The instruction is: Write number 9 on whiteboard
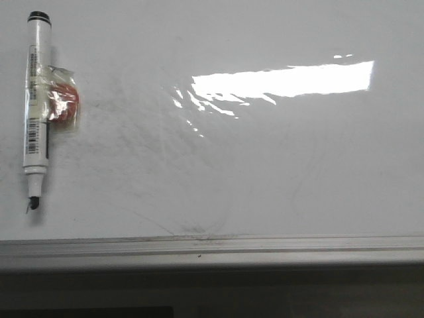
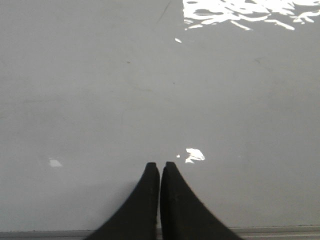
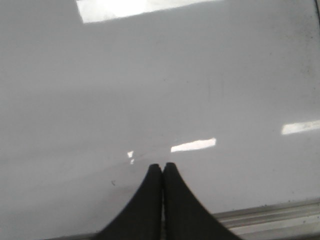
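The whiteboard (image 1: 265,172) fills almost the whole front view, glossy white, with faint grey wipe smears in the middle and a bright glare patch (image 1: 285,81) in the upper right part. Its pale grey frame strip (image 1: 212,246) runs along the lower edge of the picture. No drawn figure can be seen on the board. A marker (image 1: 37,106) lies flat on the board at the far left of the frame, uncapped, with the tip pointing to the lower edge; a small orange-red piece (image 1: 64,103) is taped to its side. Neither gripper appears in the front view. In the wrist views, the left gripper (image 2: 160,165) and the right gripper (image 3: 162,166) hang over the bare board near the frame strip, each with fingers pressed together and holding nothing.
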`<state>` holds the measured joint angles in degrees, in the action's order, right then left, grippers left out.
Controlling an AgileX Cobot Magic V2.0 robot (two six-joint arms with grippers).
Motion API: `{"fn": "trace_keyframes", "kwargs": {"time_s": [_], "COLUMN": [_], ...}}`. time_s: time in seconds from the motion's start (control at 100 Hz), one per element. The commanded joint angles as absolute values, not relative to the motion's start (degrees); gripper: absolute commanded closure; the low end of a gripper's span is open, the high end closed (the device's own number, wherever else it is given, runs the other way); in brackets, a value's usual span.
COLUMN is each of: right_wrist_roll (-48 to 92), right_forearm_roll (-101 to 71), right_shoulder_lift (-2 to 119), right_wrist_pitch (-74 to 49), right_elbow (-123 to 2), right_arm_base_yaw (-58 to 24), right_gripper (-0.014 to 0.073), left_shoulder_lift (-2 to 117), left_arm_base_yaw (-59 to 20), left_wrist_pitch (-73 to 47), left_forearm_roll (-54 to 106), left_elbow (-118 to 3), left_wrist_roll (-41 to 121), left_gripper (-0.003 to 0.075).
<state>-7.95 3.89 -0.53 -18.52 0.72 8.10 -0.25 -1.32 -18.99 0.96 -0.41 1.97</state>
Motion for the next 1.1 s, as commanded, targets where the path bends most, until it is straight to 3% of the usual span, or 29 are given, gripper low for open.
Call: {"fn": "trace_keyframes", "kwargs": {"time_s": [0.0, 0.77, 0.88, 1.09], "right_wrist_roll": [-7.5, -7.5, -7.5, -7.5], "right_forearm_roll": [4.1, 4.1, 4.1, 4.1], "right_shoulder_lift": [-1.8, -1.8, -1.8, -1.8], "right_wrist_pitch": [-17.6, -16.5, -10.6, 4.3], "right_elbow": [1.4, 1.4, 1.4, 1.4], "right_arm_base_yaw": [8.4, 8.4, 8.4, 8.4], "right_gripper": [0.0663, 0.0663, 0.0663, 0.0663], "left_shoulder_lift": [-1.8, -1.8, -1.8, -1.8], "left_arm_base_yaw": [-1.2, -1.2, -1.2, -1.2], "left_wrist_pitch": [-16.3, -12.8, -10.7, 0.7], "left_forearm_roll": [1.0, -3.4, -3.3, 11.0], "left_elbow": [1.9, 1.9, 1.9, 1.9], "left_wrist_roll": [2.0, 2.0, 2.0, 2.0], "left_gripper": [0.0741, 0.0741, 0.0741, 0.0741]}}
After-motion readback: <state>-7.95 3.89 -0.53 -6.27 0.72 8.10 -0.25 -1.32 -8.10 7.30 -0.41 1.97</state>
